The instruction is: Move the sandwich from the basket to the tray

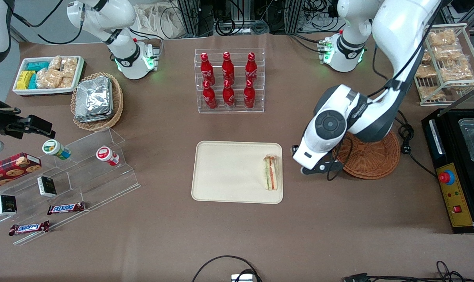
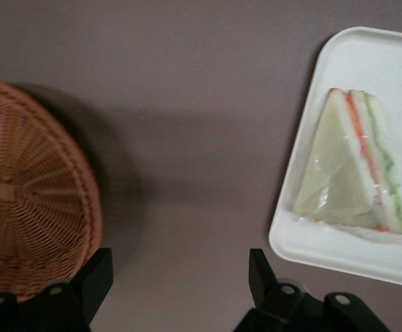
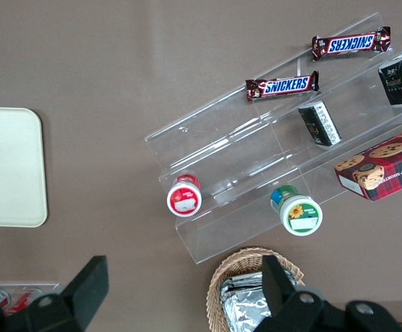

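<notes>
The sandwich (image 1: 271, 172) lies on the cream tray (image 1: 229, 172), at the tray's edge toward the working arm's end of the table. In the left wrist view the sandwich (image 2: 353, 166) rests flat in a corner of the tray (image 2: 387, 62), with its orange and green layers showing. The reddish-brown basket (image 1: 374, 156) holds nothing that shows and is partly hidden by the arm; it also shows in the left wrist view (image 2: 21, 194). My left gripper (image 1: 319, 169) hangs open and empty over bare table between the tray and the basket (image 2: 178, 266).
A clear rack of red bottles (image 1: 229, 80) stands farther from the camera than the tray. A black machine (image 1: 456, 168) and a wire rack of snack packs (image 1: 446, 62) stand at the working arm's end. An acrylic display stand (image 1: 84, 176) is toward the parked arm's end.
</notes>
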Robot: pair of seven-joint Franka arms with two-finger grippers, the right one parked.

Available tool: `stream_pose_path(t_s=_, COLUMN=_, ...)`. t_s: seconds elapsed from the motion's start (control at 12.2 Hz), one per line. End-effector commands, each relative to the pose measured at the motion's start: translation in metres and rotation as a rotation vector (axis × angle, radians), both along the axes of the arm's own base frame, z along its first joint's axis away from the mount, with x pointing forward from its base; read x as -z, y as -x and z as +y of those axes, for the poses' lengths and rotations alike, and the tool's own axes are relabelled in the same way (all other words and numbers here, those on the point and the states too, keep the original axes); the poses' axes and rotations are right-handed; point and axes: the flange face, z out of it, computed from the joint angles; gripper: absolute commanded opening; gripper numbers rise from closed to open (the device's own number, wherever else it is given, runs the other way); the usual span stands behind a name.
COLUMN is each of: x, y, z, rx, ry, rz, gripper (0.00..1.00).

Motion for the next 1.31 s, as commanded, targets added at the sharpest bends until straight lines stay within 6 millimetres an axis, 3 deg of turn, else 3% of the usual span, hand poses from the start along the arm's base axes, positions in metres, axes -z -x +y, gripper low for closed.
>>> stream_pose_path(t_s=0.0, x=-0.041, y=0.014, z=0.035, rx=-0.073, ry=0.019, rz=-0.038, gripper=0.87)
stream_pose_path(t_s=0.16, x=-0.076, y=0.006, z=0.065, rx=-0.118, ry=0.054, rz=-0.054, gripper=0.89)
stream_pose_path(t_s=0.33, x=-0.105, y=-0.014, z=0.084, rx=-0.158, ry=0.081, rz=-0.105, gripper=0.91)
stream_pose_path(t_s=0.49, x=-0.121, y=-0.046, z=0.118, rx=-0.219, ry=0.123, rz=-0.139, gripper=0.91)
stream_pose_path(t_s=0.57, x=-0.127, y=-0.048, z=0.127, rx=-0.230, ry=0.123, rz=-0.147, gripper=0.93)
stream_pose_path(t_s=0.65, x=-0.128, y=-0.043, z=0.132, rx=-0.235, ry=0.105, rz=-0.123, gripper=0.93)
stream_pose_path(t_s=0.9, x=-0.130, y=-0.029, z=0.172, rx=-0.183, ry=0.051, rz=-0.069, gripper=0.96)
stream_pose_path(t_s=1.22, x=-0.159, y=0.008, z=0.232, rx=-0.037, ry=0.100, rz=-0.028, gripper=0.97)
